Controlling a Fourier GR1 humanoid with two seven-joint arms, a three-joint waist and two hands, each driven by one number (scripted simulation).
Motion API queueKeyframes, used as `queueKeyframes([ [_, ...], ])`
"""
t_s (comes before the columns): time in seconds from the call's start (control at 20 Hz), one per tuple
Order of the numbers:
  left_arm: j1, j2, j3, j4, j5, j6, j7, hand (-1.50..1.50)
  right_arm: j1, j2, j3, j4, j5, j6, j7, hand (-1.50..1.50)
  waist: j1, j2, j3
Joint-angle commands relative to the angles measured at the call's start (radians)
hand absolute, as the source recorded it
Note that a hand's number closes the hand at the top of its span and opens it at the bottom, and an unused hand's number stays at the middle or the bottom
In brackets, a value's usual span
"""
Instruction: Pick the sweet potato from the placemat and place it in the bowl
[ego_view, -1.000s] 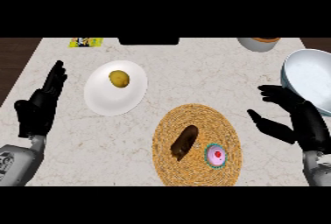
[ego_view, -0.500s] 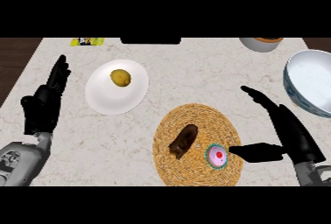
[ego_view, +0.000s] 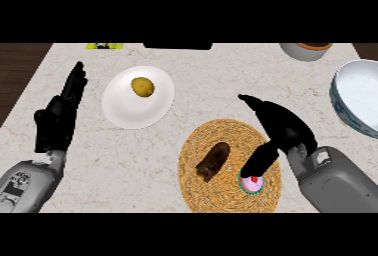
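A dark brown sweet potato (ego_view: 212, 161) lies on the round woven placemat (ego_view: 210, 195) at the centre front. My right hand (ego_view: 283, 129) hovers open over the placemat's right side, thumb pointing down beside the sweet potato, fingers stretched toward the back left; it is not touching the sweet potato. The pale blue bowl (ego_view: 347, 105) sits at the right edge, partly cut off. My left hand (ego_view: 59, 117) rests open at the left, fingers up.
A pink cupcake (ego_view: 251, 183) sits on the placemat just below my right thumb. A white plate (ego_view: 125, 112) holding a yellow potato (ego_view: 142, 86) stands left of centre. A small bowl (ego_view: 308, 50) stands at the back right.
My right hand has swung left from beside the bowl to above the placemat's right side, closing in on the sweet potato. The left hand has barely shifted.
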Motion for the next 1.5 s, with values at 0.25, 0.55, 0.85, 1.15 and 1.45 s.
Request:
queueKeyframes([
  [0.25, 0.049, -0.010, 0.020, -0.068, -0.032, 0.005, 0.041, 0.00, -0.146, 0.210, 0.052, 0.252, -0.076, 0.146, 0.110, -1.50, -0.020, -0.003, 0.002],
  [0.55, 0.004, -0.035, 0.041, 0.017, -0.042, -0.013, 0.002, 0.00, -0.231, 0.305, 0.095, 0.501, -0.078, 0.197, 0.092, -1.50, -0.020, 0.004, 0.002],
  [0.85, 0.022, -0.055, 0.023, -0.031, -0.085, 0.012, 0.055, 0.00, -0.212, 0.330, 0.130, 0.538, -0.071, 0.235, 0.179, -1.50, -0.035, -0.003, 0.002],
  [1.15, 0.115, -0.038, 0.087, -0.050, -0.052, -0.071, -0.024, 0.00, -0.158, 0.347, 0.119, 0.601, 0.008, 0.201, 0.097, -1.50, -0.031, -0.004, 0.002],
  [1.45, 0.019, -0.072, 0.125, -0.013, -0.101, -0.080, 0.041, 0.00, -0.149, 0.423, 0.088, 0.715, 0.098, 0.202, 0.018, -1.50, -0.033, -0.003, 0.003],
])
